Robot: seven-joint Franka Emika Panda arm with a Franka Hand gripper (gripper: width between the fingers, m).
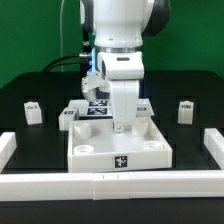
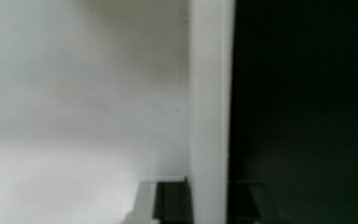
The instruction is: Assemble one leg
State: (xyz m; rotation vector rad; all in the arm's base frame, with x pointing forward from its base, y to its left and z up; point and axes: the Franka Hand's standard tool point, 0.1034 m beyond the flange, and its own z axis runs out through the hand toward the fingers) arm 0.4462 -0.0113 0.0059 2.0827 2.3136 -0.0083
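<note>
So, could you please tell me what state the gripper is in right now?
Gripper: nearly closed; its jaws are low over the white panel, and most likely hold one of its walls.

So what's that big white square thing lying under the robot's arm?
The panel is a white, plastic-looking square tray with a raised rim, round holes at its near corners and a marker tag on its front wall. It lies flat on the black table. The gripper reaches down into it; contact is most likely.
</note>
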